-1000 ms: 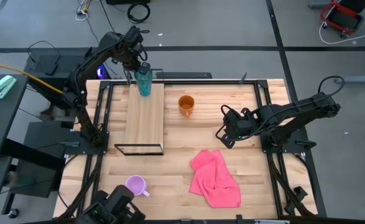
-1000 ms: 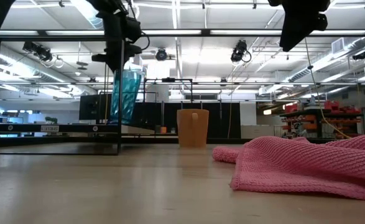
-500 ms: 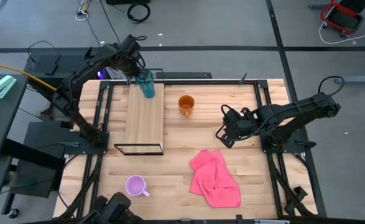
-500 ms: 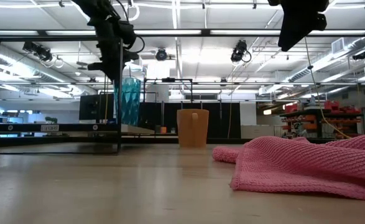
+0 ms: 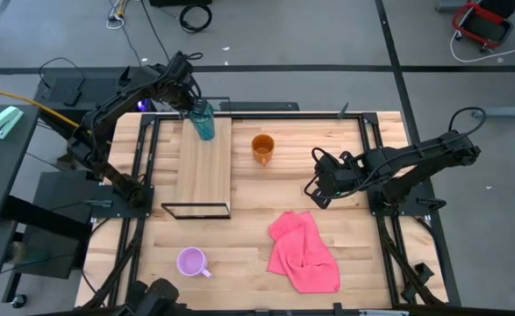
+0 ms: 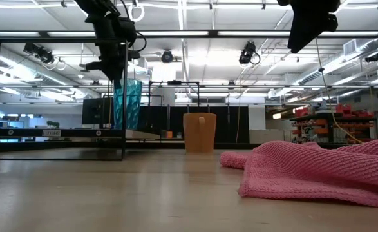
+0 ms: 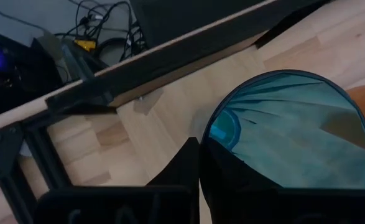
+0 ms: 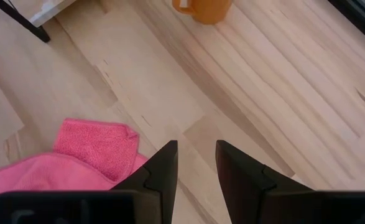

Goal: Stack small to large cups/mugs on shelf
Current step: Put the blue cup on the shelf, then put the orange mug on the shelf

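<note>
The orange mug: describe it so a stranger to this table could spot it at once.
On the wooden table, look just right of the far end of the raised light-wood shelf, where a teal tumbler stands. The orange mug sits there directly on the tabletop, well beyond the pink cloth. It is the only orange vessel; the lilac mug sits at the near edge.

Left pincer [image 7: 198,180] grip on tumbler [image 7: 288,130] unclear.

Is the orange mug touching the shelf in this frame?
Apart. The high view shows a strip of bare tabletop between the orange mug and the shelf, whose long edge lies clear of the mug.
</note>
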`<action>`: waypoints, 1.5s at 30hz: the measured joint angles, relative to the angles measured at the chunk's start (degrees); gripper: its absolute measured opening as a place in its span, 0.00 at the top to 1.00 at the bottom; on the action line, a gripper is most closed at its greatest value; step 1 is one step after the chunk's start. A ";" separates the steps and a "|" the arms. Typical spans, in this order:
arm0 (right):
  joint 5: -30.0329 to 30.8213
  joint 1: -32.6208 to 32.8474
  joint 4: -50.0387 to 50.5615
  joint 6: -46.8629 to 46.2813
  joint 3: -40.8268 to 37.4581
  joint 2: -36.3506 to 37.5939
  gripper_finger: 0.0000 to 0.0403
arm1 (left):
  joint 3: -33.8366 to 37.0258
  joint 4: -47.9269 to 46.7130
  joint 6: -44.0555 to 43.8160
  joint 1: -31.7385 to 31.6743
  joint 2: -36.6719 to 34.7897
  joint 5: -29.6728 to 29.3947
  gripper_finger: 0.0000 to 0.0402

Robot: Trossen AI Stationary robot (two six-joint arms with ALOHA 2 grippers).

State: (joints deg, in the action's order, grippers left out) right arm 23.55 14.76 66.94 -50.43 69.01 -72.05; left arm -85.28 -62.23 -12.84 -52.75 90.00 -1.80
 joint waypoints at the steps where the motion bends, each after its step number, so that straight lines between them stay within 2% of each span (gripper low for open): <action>1: 0.00 0.00 0.00 0.02 0.00 0.00 0.71 | -0.02 0.10 0.00 0.11 0.00 0.00 0.96; 8: 0.00 0.00 0.00 0.04 0.00 0.00 0.71 | -0.02 -0.28 -0.30 0.23 0.00 0.15 0.96; 16: 0.00 0.00 -0.04 0.02 0.00 0.00 0.71 | -0.11 -0.26 -0.48 0.19 0.00 0.15 0.86; 26: 0.00 0.00 -0.92 0.02 0.02 0.00 0.71 | -0.13 -0.82 -0.50 0.19 -0.02 0.16 0.86; 37: 0.00 0.00 -0.92 0.02 0.02 0.00 0.71 | -0.13 -1.28 -1.64 0.21 -0.29 0.22 0.74; 45: -0.02 -0.82 -1.89 0.07 0.02 0.00 0.71 | -0.20 -1.98 -2.01 0.26 -3.60 0.42 0.67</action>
State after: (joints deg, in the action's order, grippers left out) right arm 23.53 13.95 65.05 -50.37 69.04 -72.05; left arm -85.47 -64.21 -14.85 -52.49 86.40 -1.39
